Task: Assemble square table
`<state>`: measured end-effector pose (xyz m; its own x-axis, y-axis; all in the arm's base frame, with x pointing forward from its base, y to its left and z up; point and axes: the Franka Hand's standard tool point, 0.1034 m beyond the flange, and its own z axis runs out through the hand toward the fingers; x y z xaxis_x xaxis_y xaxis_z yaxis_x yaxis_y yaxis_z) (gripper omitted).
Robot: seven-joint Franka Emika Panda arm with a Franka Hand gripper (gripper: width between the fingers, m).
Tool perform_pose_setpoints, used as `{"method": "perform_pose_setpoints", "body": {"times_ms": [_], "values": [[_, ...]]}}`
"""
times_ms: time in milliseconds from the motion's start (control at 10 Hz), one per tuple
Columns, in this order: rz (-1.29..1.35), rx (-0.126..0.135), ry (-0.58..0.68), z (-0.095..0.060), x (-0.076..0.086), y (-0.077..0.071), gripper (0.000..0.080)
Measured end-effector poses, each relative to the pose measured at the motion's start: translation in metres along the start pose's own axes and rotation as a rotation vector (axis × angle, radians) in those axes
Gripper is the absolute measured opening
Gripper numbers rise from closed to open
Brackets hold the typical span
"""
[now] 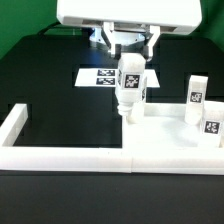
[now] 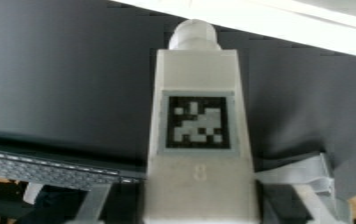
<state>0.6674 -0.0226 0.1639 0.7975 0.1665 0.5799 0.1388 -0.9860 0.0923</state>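
The gripper (image 1: 128, 44) hangs from the white arm housing at the top of the exterior view, above the table (image 1: 40, 70), which is black. Its two fingers (image 1: 110, 42) reach down on either side of the top of a white leg (image 1: 129, 86) that stands upright, its tag facing the camera and a narrower peg at its lower end. The jaws look closed on that leg, which the wrist view bears out: there the leg (image 2: 200, 125) fills the middle of the picture, tag toward the lens, rounded peg at the far end, with a grey finger (image 2: 308, 172) close beside it. The peg end sits at the back edge of the slab (image 1: 165, 130), the large flat white piece in the foreground (whether it touches the slab or hangs just above it I cannot tell). Two more legs stand upright on the slab toward the exterior view's right: one (image 1: 196, 96) farther back, one (image 1: 211, 127) nearer the camera, both with tags showing. Behind the held leg the marker board (image 1: 97, 76) lies flat on the table. A low white wall (image 1: 20, 122) runs along the exterior view's left and front, next to the slab
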Motion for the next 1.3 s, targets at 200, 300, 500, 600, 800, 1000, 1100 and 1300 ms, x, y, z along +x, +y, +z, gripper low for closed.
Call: {"method": "perform_pose_setpoints", "body": {"times_ms": [200, 300, 500, 600, 800, 1000, 1100, 1300], "values": [[0.022, 0.026, -0.003, 0.004, -0.003, -0.006, 0.0290], [0.020, 0.026, -0.004, 0.004, -0.004, -0.006, 0.0290], [0.018, 0.026, -0.006, 0.005, -0.005, -0.005, 0.0290], [0.015, 0.027, -0.014, 0.009, -0.011, -0.002, 0.0290], [0.015, 0.039, -0.026, 0.018, -0.019, -0.011, 0.0290], [0.020, 0.044, -0.043, 0.026, -0.029, -0.013, 0.0290], [0.019, 0.047, -0.044, 0.026, -0.029, -0.015, 0.0290], [0.019, 0.054, -0.057, 0.033, -0.036, -0.020, 0.0290]]}}
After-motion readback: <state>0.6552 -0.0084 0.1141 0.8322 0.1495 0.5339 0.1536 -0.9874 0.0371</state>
